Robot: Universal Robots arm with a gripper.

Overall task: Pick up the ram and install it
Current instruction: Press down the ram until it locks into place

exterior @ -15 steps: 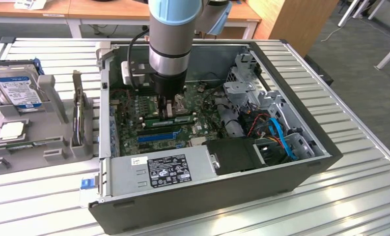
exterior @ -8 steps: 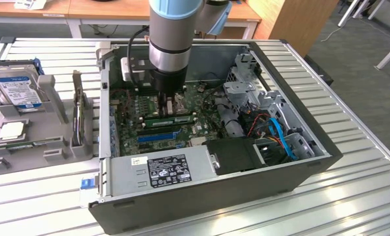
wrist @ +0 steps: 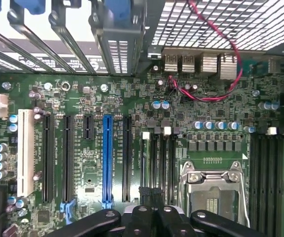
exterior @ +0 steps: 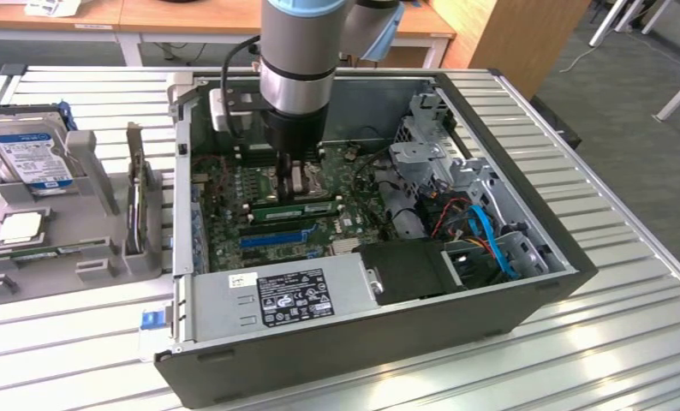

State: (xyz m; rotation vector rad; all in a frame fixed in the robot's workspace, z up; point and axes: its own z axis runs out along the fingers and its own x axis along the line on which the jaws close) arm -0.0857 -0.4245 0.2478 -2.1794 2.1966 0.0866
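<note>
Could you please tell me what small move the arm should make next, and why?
Probably a short, straight press downward with the jaws shut. The gripper stands shut directly over the ram, which lies along a memory slot beside the processor socket. I cannot tell whether the ram is fully seated, so a gentle push seems the safest small step.

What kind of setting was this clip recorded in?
Probably a lab or office workspace set up for PC assembly: an open computer case lies on a slatted metal table, with wooden desks behind and carpeted floor alongside.
</note>
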